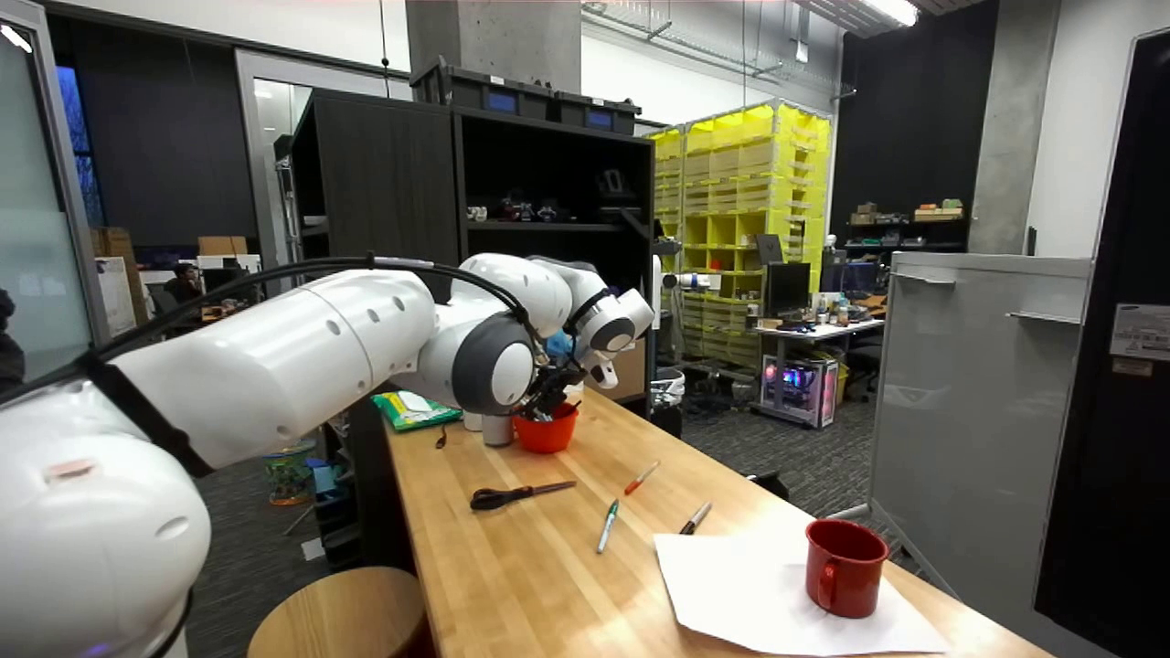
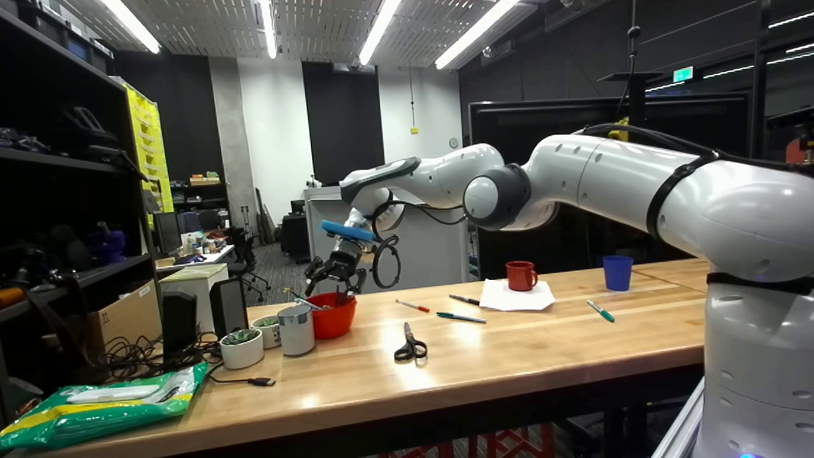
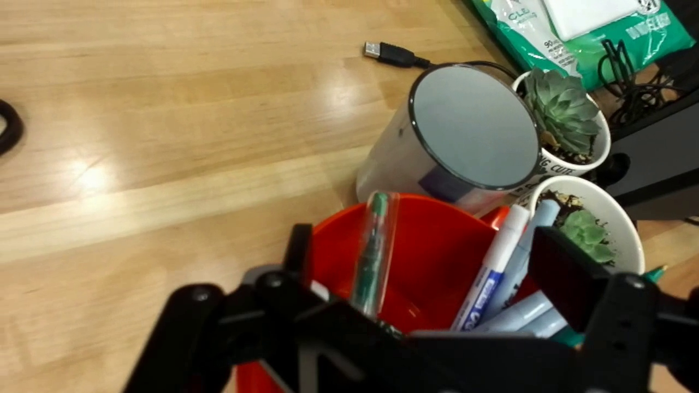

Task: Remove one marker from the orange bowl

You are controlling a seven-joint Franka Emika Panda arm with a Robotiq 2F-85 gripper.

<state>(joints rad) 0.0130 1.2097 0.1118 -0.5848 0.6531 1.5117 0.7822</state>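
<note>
At the near left corner of the pale wooden table [image 2: 540, 340], in an exterior view, lay a green-and-yellow plastic packet [image 2: 127, 413]. Next stood two round white pots [image 2: 242, 355] of succulents and a grey-topped cylinder [image 2: 297, 334]. Just beside it, toward the left end between near and far edges, the round glossy red-orange bowl [image 2: 337, 322] held white, pale-blue and green markers [image 3: 491, 267]. Over its mouth hung the black two-fingered gripper [image 3: 423, 248], its fingers apart. Black-handled scissors [image 2: 410, 338] lay nearer the near edge, a thin red-and-white pen [image 2: 413, 305] nearer the far; midway came a green-and-grey marker [image 2: 461, 317], and by the far edge a black-and-grey marker [image 2: 465, 299] and a dark red mug [image 2: 520, 277] on white paper [image 2: 502, 300]. Toward the right end sat a green-and-white marker [image 2: 600, 311] and a blue cup [image 2: 617, 273].
</note>
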